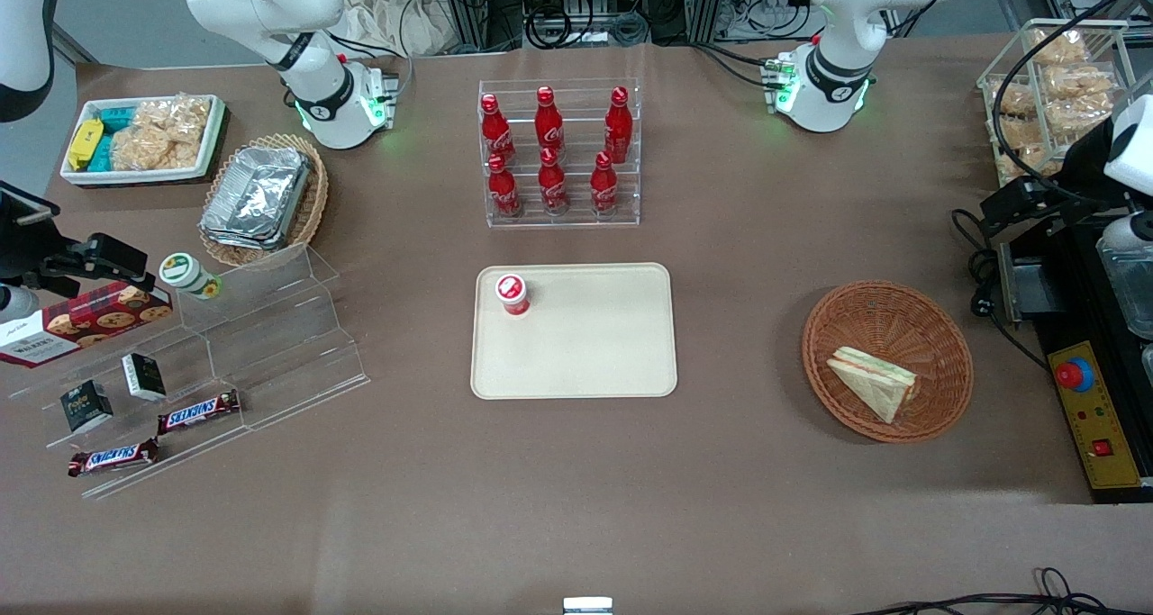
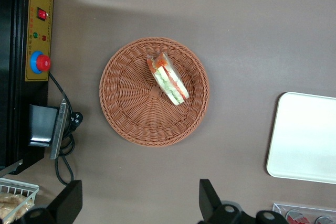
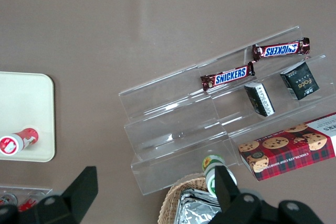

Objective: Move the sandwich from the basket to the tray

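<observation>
Sandwich [image 1: 872, 380]: lying in the basket [image 1: 937, 327], on the part of it nearer the front camera; pale bread face up in the front view, red and green filling edge showing in the left wrist view [image 2: 168, 78]. Clear wrap visible at one end.
Basket: reddish-brown wicker, round, shallow, on the brown surface [image 1: 739, 471] toward the working arm's end. Holds only the sandwich.
Tray [image 1: 594, 354]: cream, rectangular, at mid-surface, well apart from the basket. One small red-capped bottle [image 1: 512, 293] stands on it, near one corner.
Hand [image 2: 140, 203]: high above the surface, apart from the basket and not over the tray; fingers [image 2: 209, 199] spread wide, nothing between them. No contact with the sandwich.
Bottle rack [image 1: 560, 154]: clear acrylic, six red cola bottles, farther from the front camera than the tray.
Control box [image 1: 1094, 412]: yellow panel with red button, beside the basket at the working arm's end.
Stepped acrylic shelf [image 1: 270, 345]: toward the parked arm's end, with two Snickers bars [image 1: 198, 411] and a cookie box [image 1: 86, 321].
</observation>
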Motion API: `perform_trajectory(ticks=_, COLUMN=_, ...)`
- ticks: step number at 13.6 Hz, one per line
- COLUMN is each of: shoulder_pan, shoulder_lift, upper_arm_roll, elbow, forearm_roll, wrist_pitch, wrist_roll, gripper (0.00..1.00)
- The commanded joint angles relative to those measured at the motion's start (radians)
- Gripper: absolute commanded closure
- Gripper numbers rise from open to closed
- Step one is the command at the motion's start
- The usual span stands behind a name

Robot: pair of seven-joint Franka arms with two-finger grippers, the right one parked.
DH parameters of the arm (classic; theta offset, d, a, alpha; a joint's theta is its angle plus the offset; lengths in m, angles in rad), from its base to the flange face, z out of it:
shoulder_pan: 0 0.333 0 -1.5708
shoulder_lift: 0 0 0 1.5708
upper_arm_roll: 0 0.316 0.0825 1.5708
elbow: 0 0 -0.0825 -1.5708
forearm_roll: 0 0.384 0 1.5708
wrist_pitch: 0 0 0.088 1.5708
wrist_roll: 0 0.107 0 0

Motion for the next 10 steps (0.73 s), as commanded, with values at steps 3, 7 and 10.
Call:
perform_trajectory(ticks=3, shoulder_pan=0.014, shoulder_lift=-0.009, upper_arm_roll=0.007, elbow=-0.005, forearm_roll=0.014, wrist_pitch=0.002, wrist_roll=-0.03, gripper=0.0)
perform_trajectory(ticks=7, shoulder_pan=0.041, shoulder_lift=-0.006, upper_arm_roll=0.012, elbow=-0.015, forearm_roll=-0.014, wrist_pitch=0.011, wrist_roll=-0.038, gripper=0.0)
perform_trajectory(ticks=10, shoulder_pan=0.045, shoulder_lift=0.075, upper_arm_roll=0.016, elbow=-0.029, forearm_roll=-0.025, wrist_pitch=0.032, wrist_roll=-0.108, gripper=0.0)
